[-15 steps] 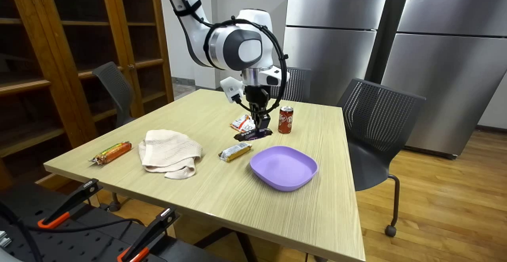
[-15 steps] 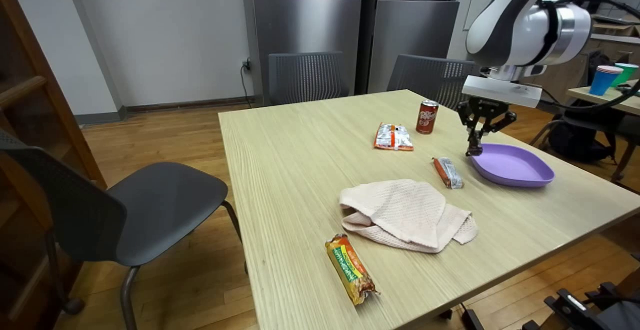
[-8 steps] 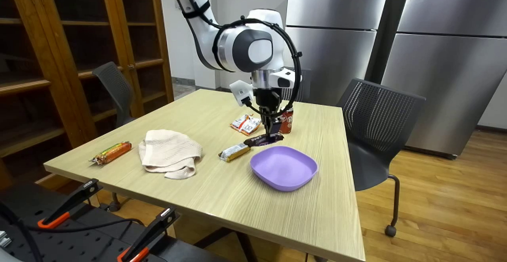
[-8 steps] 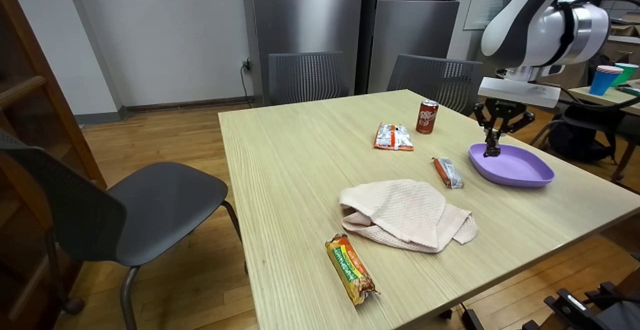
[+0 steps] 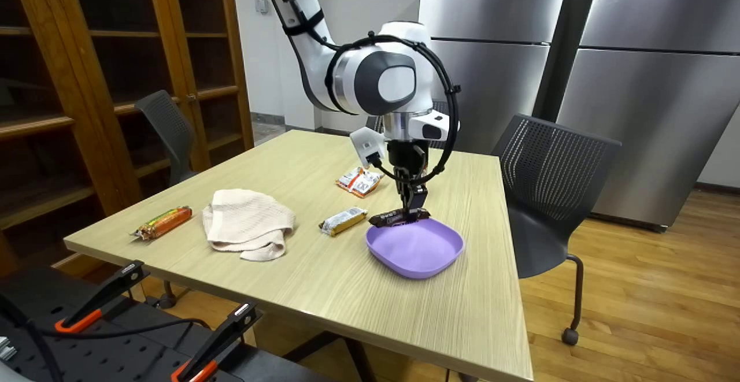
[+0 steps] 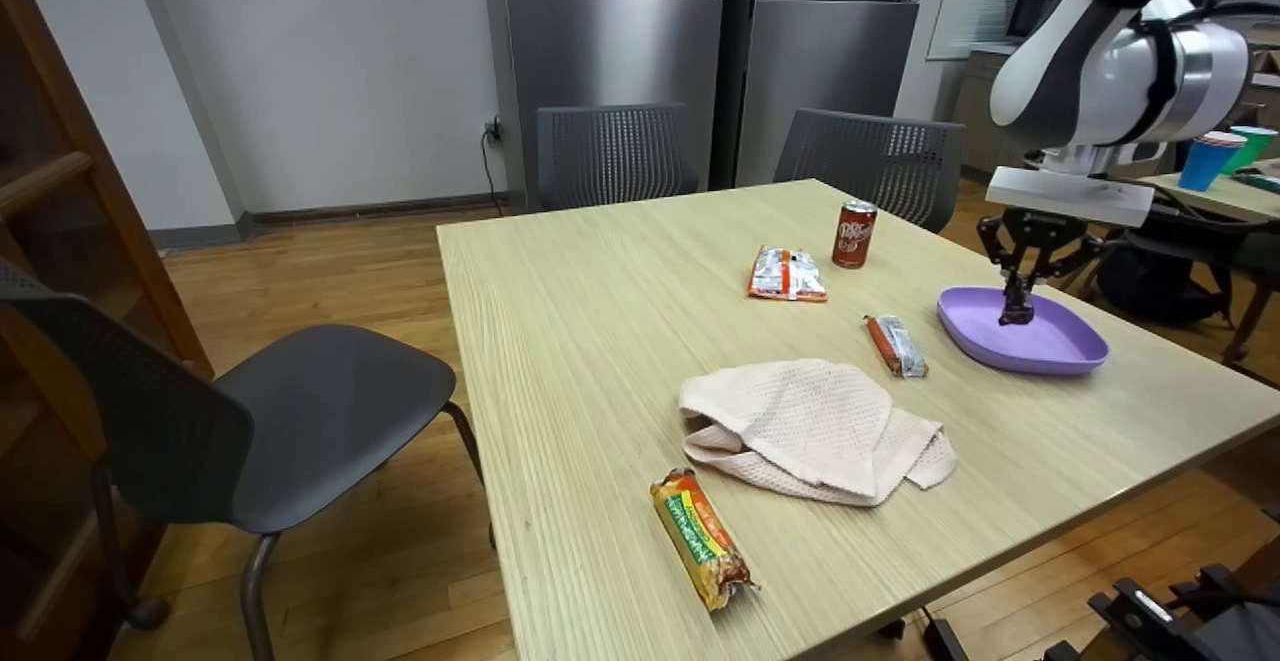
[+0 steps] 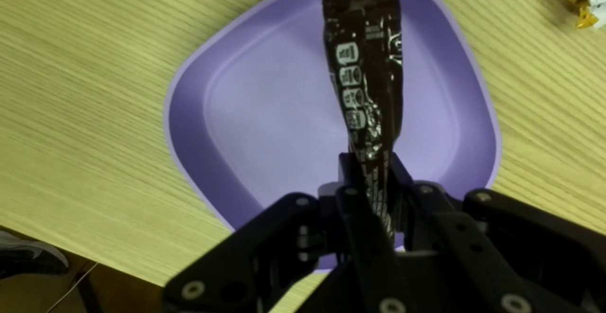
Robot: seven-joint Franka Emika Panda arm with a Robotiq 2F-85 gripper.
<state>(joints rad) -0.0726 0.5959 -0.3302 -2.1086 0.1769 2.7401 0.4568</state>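
1. Jaws: the gripper (image 7: pixel 370 161) is clenched on the dark-wrapped bar (image 7: pixel 364 76), one finger to each side; the bar's longer part juts free past the fingertips.
2. Location: bar held over the purple plate (image 7: pixel 270 114). Seen from the wrist, its free end lies over the plate's wall, close to the rim, with bare plate floor showing on either side.
3. Change, last second: bar and gripper have travelled together, from outside the rim to over the plate, in both exterior views. Grip unaltered; plate not shifted.
4. Side effect: the soda can (image 6: pixel 854 234), in full sight a second ago, is now mostly screened by the gripper in an exterior view. The can itself has not moved.
5. Meaning for the work in hand (judgement): the sideways carry looks largely done. Bar not yet set down, being in the grip.
6. Uncertain: height of the bar above the plate is hard to read; light contact with the rim cannot be ruled out.
7. Also on the table (image 6: pixel 580 341): gold-and-white packet (image 5: pixel 343 221) near the plate; silver-and-orange bag (image 5: pixel 359 181) farther off; pale cloth (image 5: pixel 248 223); orange-and-green roll (image 5: pixel 163 223), well apart from the plate, past the cloth.
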